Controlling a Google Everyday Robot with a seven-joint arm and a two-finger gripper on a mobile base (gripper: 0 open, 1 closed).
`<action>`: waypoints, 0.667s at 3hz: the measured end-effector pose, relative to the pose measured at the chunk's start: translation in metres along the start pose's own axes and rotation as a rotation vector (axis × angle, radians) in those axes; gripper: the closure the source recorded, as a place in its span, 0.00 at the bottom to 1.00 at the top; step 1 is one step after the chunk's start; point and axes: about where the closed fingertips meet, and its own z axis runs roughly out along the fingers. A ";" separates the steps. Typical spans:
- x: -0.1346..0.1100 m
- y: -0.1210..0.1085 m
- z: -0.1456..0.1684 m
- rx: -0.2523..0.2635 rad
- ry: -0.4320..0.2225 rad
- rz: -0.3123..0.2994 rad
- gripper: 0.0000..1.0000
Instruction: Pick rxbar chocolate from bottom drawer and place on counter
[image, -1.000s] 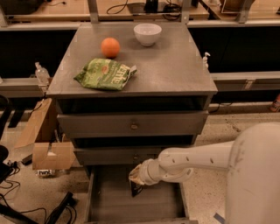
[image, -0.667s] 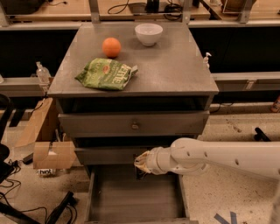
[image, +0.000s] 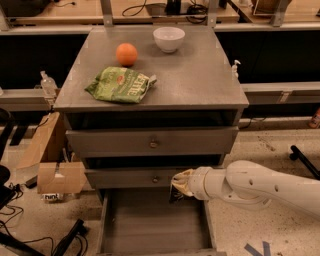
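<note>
Because it is pinched at its upper end, the small flat black-wrapped rxbar chocolate (image: 175, 194) dangles over the open, shallow grey bottom drawer (image: 150, 225), clamped in the white arm's gripper (image: 180, 184). It looks light and fairly stiff, with a slick wrapper, so a grip across the flat faces suits it. Above, the matte grey counter (image: 195, 75) carries a crinkled green chip bag (image: 121, 85), an orange (image: 126, 53) and a white bowl (image: 169, 39).

Black rxbar chocolate (image: 175, 194) hangs in pincer (image: 180, 184) above open bottom drawer (image: 150, 227).
</note>
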 end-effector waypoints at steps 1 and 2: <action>0.000 0.000 0.000 0.000 0.000 0.000 1.00; -0.040 -0.009 -0.022 0.036 -0.013 0.005 1.00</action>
